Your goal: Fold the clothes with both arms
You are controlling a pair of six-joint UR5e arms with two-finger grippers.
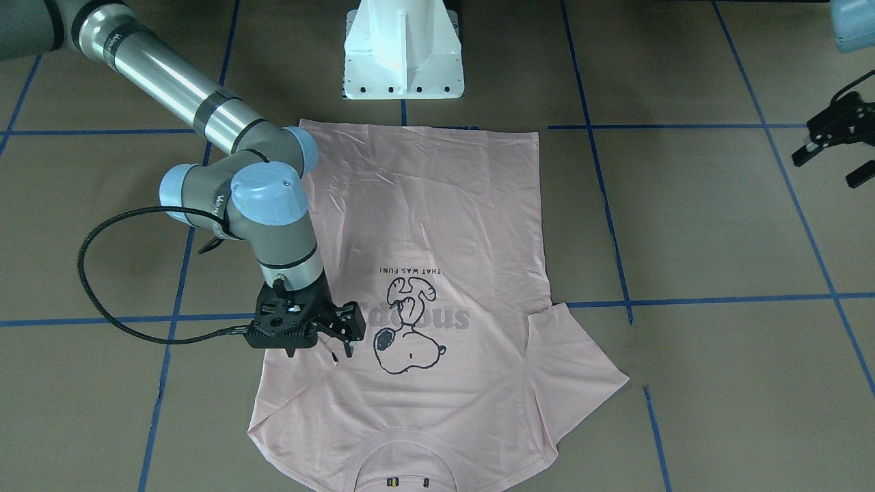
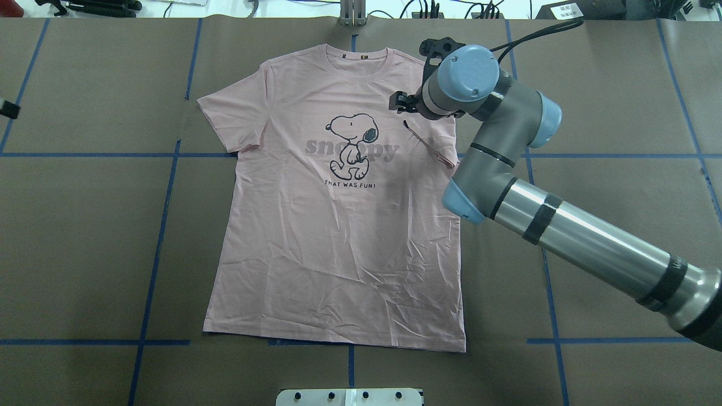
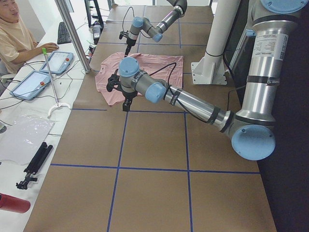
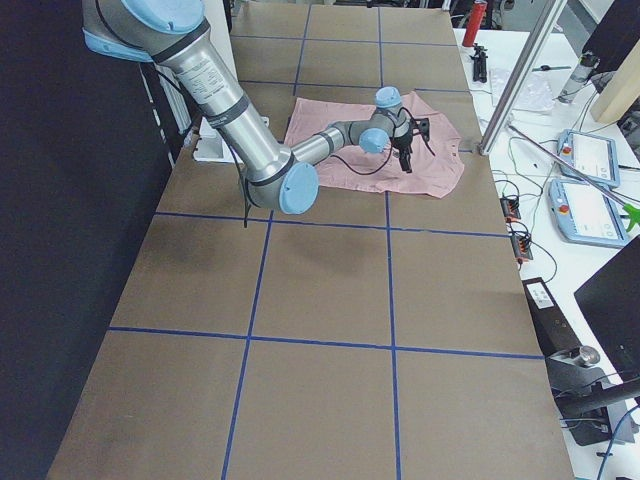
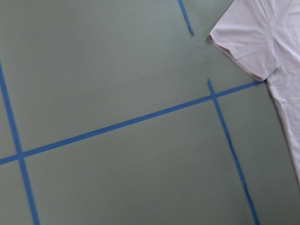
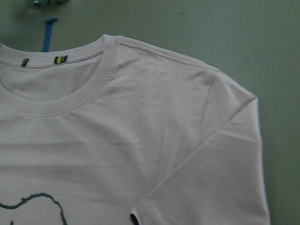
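The pale pink T-shirt [image 2: 338, 225] lies flat and print-up, its collar [image 2: 356, 62] toward the table's far edge. One sleeve [image 2: 228, 121] is spread out. The other sleeve [image 2: 434, 144] is folded in over the chest, small black tag [image 2: 405, 123] showing. My right gripper [image 1: 322, 352] hovers just above that folded sleeve beside the dog print [image 1: 407, 328]; its fingers look open and hold nothing. The right wrist view shows collar and folded sleeve [image 6: 220, 178]. My left gripper [image 1: 829, 167] hangs open over bare table, well off the spread sleeve [image 1: 581, 369]. The left wrist view catches that sleeve's tip [image 5: 243, 42].
The white pedestal [image 1: 403, 55] stands at the robot's side of the table, just past the shirt's hem. Blue tape lines [image 2: 90, 155] cross the brown tabletop. A person [image 3: 12, 36] sits at a side desk with tablets [image 3: 58, 60] beyond the table's far edge.
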